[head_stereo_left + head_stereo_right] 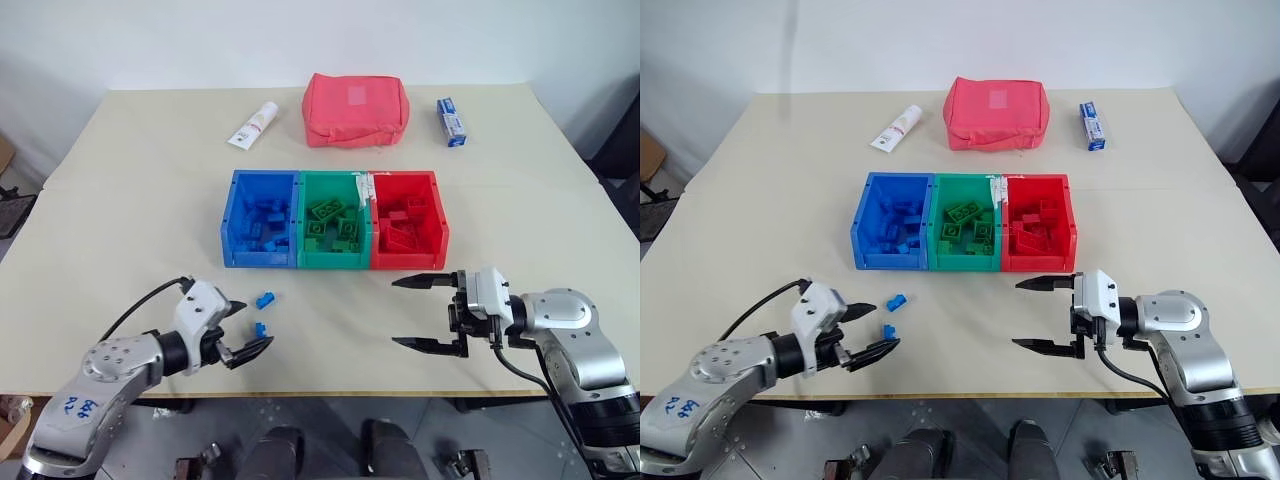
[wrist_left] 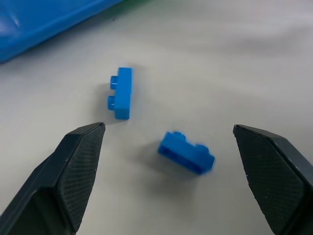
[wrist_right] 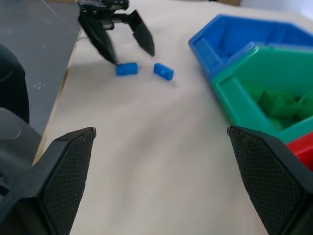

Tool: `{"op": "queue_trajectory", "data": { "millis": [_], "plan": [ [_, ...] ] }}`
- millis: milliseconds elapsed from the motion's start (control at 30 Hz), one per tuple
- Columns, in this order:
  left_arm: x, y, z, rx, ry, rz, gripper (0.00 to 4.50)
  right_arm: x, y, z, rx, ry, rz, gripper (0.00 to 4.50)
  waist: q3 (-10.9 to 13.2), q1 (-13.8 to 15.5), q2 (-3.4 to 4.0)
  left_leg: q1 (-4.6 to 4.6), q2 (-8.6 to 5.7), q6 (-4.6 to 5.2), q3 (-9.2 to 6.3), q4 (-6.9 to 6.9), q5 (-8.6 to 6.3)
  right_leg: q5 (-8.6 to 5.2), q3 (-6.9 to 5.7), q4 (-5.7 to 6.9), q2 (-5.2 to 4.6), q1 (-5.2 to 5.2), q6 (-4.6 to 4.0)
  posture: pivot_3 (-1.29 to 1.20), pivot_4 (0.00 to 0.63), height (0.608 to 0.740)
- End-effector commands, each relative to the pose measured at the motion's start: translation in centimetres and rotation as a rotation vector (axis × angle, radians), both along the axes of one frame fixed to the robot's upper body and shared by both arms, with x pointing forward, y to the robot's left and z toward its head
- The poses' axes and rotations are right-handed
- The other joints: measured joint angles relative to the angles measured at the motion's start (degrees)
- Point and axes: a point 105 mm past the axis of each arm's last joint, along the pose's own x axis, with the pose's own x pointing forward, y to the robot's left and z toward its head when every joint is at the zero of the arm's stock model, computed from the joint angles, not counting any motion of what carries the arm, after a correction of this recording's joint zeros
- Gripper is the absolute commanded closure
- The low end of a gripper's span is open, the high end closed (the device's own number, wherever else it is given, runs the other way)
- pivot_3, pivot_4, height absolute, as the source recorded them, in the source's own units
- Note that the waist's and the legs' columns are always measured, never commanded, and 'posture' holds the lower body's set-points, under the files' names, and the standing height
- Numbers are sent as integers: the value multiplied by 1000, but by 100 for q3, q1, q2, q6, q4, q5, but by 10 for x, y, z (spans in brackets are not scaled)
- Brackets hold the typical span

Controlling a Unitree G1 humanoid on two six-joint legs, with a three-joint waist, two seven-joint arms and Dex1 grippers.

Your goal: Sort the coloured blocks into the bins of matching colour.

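Both sets of jaws stand wide open and empty. Two blue blocks remain loose on the table (image 1: pixel 120 180): the nearer block (image 1: pixel 260 329) lies just off the left gripper (image 1: pixel 243 329), the farther block (image 1: pixel 265 298) a little beyond it, toward the blue bin (image 1: pixel 228 225). Blue bin, green bin (image 1: pixel 303 215) and red bin (image 1: pixel 440 225) each already hold bricks of their own colour. No other stray blocks seen. Judgement: sorting nearly complete; two blue pieces left. Right gripper (image 1: pixel 415 312) hovers idle in front of the red bin.
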Motion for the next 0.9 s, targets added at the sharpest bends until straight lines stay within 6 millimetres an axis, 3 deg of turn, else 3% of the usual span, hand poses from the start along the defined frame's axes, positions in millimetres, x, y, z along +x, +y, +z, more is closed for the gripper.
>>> {"op": "queue_trajectory", "data": {
  "millis": [33,233,467,700,900],
  "plan": [
    [3,-4,3,24,30,85,34,-4,1,7,2,-40,11,0,0,-6,0,-1,2,0,0,1,0,0,-1,0,2,-1,0,0,150,740],
    [-9,-21,-12,129,193,73,34,-8,-1,6,4,-32,-4,0,-1,7,1,0,-4,-1,1,3,0,0,0,1,-1,0,0,0,150,740],
    [-17,-21,-14,215,247,31,2047,-8,-5,7,-1,-33,-23,0,-4,-5,5,3,-2,-2,6,-1,0,-1,2,-3,0,0,-1,0,150,740],
    [-12,-23,-4,137,199,0,4105,-6,-8,9,3,-40,-48,0,-4,7,6,1,-3,-2,5,0,0,-1,1,-6,-1,1,-1,0,150,740],
    [-3,-27,29,-28,17,-136,4105,-5,-12,12,26,-43,-87,0,-3,5,4,-2,0,-2,5,1,0,-1,-1,-11,-1,1,-1,0,150,740]
  ]
}}
